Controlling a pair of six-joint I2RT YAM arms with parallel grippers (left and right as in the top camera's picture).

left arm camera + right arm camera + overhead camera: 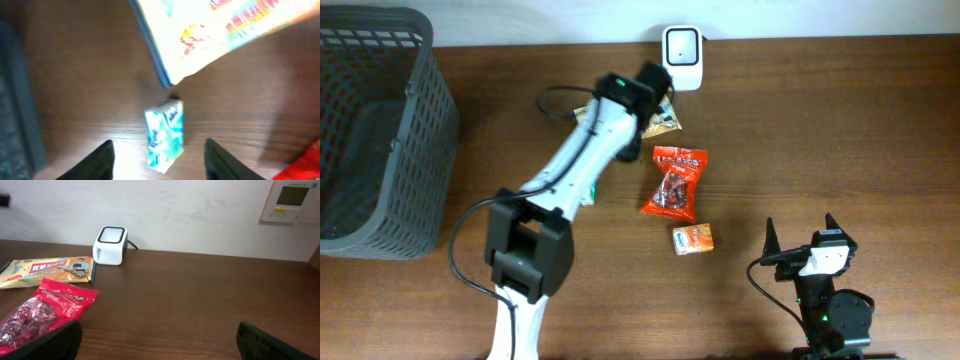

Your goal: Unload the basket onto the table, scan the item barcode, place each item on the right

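Far left on the table, basket; left claw apart, gripping nothing, teal pack flat on table below it; yellow packet near scanner; red bag, orange box mid-table; right claw wide apart

1. A dark brown, wood-grain worktop fills the overhead view.
2. An off-white, faintly scuffed plaster wall spans the top of the right wrist view.
3. A white rectangular wall control panel with a small screen sits at upper right there.
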